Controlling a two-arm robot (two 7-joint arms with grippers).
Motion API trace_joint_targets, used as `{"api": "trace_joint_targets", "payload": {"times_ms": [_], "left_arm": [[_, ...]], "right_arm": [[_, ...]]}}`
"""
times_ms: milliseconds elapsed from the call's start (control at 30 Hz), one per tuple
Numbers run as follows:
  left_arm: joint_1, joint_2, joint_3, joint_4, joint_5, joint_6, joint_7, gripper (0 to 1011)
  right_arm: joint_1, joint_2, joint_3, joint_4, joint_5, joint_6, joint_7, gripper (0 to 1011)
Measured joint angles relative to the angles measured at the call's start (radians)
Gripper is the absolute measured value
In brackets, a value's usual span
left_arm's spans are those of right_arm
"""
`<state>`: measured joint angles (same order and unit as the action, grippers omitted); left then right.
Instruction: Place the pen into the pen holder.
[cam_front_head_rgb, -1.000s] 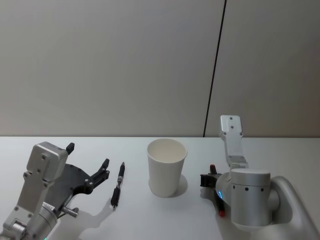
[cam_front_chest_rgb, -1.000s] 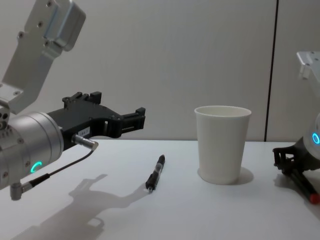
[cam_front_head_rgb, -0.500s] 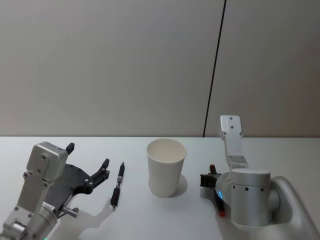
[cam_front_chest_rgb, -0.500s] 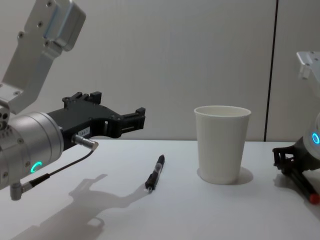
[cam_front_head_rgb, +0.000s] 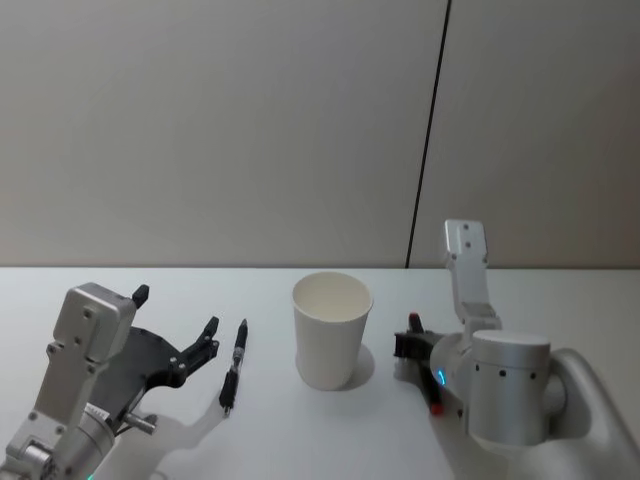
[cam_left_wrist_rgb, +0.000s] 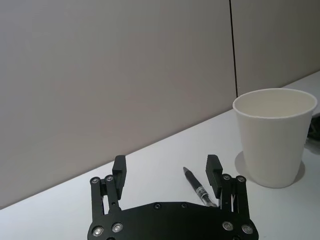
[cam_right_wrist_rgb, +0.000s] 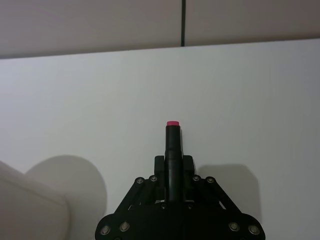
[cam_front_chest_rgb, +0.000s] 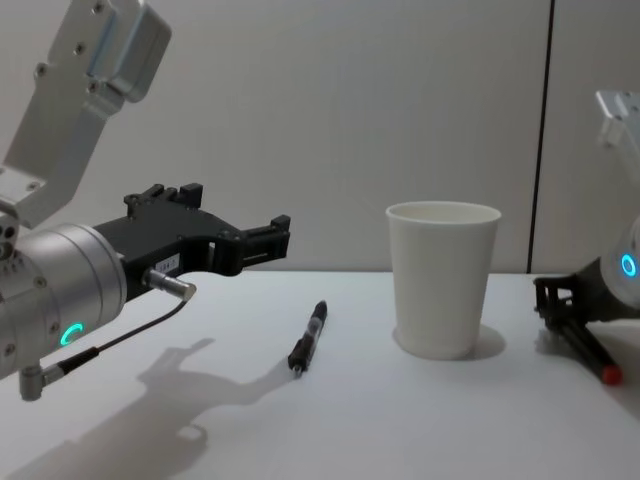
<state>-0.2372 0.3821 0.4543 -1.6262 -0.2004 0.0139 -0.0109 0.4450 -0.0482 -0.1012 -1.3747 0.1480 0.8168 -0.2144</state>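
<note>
Clamps red-tipped pen (cam_right_wrist_rgb: 172, 142) in closed right gripper (cam_front_head_rgb: 410, 348), low, slanting, just right of pen holder (cam_front_head_rgb: 331, 335). Holds left gripper (cam_front_head_rgb: 176, 312) spread, empty, beside black pen (cam_front_head_rgb: 233, 366) lying lengthwise away.

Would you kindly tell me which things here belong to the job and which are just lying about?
Job: red-tipped pen, clamped in the right gripper; white pen holder.
Lying about: black pen on the table, by the open left gripper, possibly next.
</note>
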Motion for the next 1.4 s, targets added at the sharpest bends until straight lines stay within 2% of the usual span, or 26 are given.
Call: {"api": "trace_joint_targets", "payload": {"times_ms": [267, 400, 733, 1100, 1333, 1400], "left_arm": [[0.000, 0.000, 0.000, 0.000, 0.000, 0.000, 0.000, 1002], [0.000, 0.000, 0.000, 0.000, 0.000, 0.000, 0.000, 1002], [0.000, 0.000, 0.000, 0.000, 0.000, 0.000, 0.000, 1002], [0.000, 0.000, 0.000, 0.000, 0.000, 0.000, 0.000, 1002], [0.000, 0.000, 0.000, 0.000, 0.000, 0.000, 0.000, 1002], [0.000, 0.000, 0.000, 0.000, 0.000, 0.000, 0.000, 1002]], "right_arm": [[0.044, 0.018, 0.016, 0.031, 0.015, -0.080, 0.050, 207], [0.075, 0.026, 0.035, 0.048, 0.029, -0.146, 0.084, 207], [0.122, 0.027, 0.075, 0.066, 0.063, -0.257, 0.136, 207], [0.157, -0.001, 0.133, 0.068, 0.134, -0.386, 0.196, 207], [0.163, -0.026, 0.161, 0.054, 0.182, -0.433, 0.221, 207], [0.164, -0.041, 0.174, 0.045, 0.211, -0.447, 0.233, 207]]}}
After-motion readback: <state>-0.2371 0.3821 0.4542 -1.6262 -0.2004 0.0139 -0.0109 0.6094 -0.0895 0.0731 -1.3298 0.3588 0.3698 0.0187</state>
